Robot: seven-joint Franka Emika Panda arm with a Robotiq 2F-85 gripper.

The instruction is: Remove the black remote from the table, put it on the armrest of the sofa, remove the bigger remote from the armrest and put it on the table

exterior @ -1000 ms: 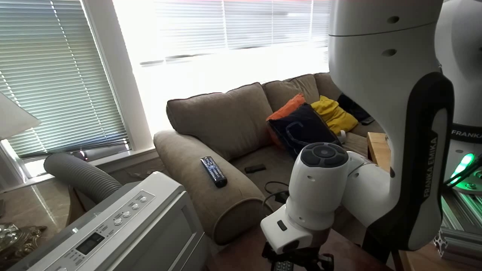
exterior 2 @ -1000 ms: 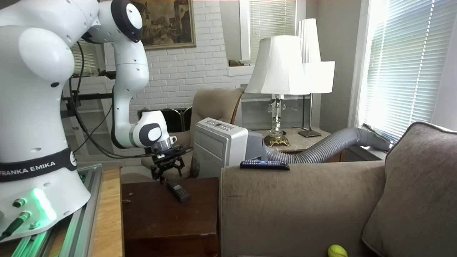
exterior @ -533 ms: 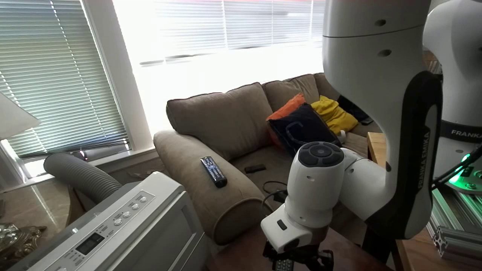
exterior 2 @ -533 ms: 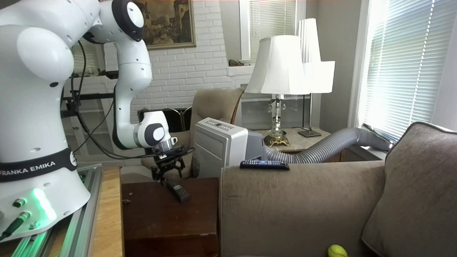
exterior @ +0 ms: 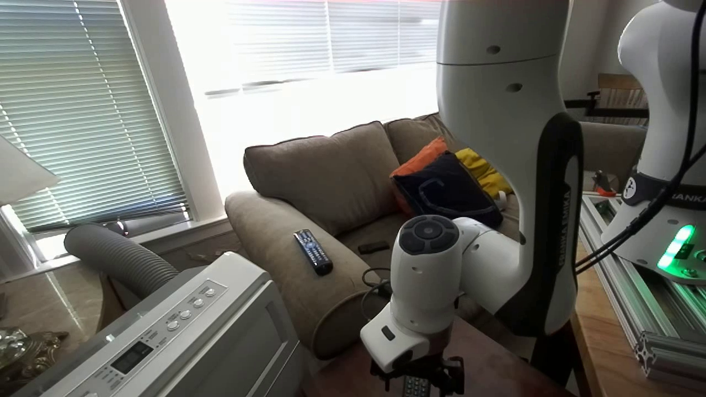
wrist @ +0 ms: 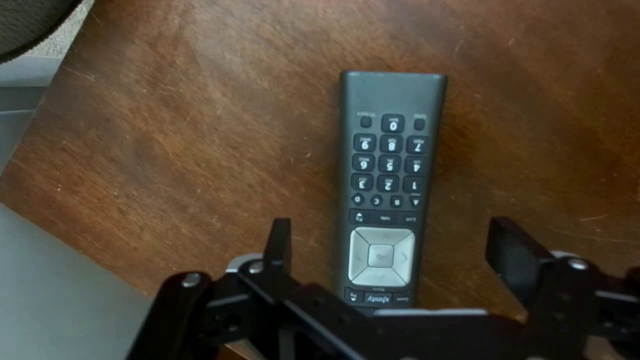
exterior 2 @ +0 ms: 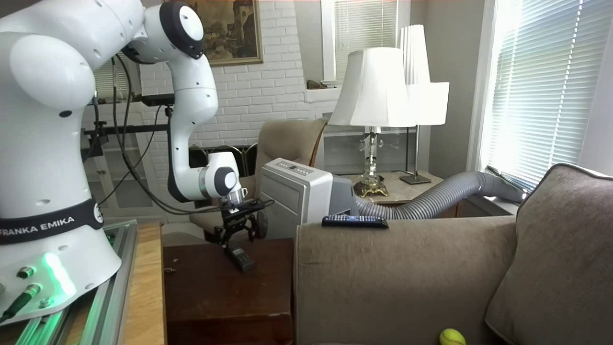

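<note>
"black remote [wrist: 387, 190] off the table [exterior 2: 206, 292] — is that the step you have me on?"

"by my reading, yes: you're lining up the first pick. it lies flat on the table, buttons up, and nothing grips it yet"

"and my gripper [wrist: 389, 242]?"

"you have it spread, its fingers [wrist: 279, 245] to either side of the remote in the wrist view, with a gap along both edges. whether they're low enough to pinch it, i can't tell — in an exterior view they sit right by its far end"

"what comes next?"

"check your height, ease down without pressing into the table, then bring the fingers together squarely on the long sides and lift. after that you'd carry it to the armrest [exterior: 270, 220] of the sofa [exterior: 325, 182], where the bigger remote [exterior: 313, 252] lies. set yours down beside that one with room to spare, since you'll want a clean grip on it for the second half"
</note>
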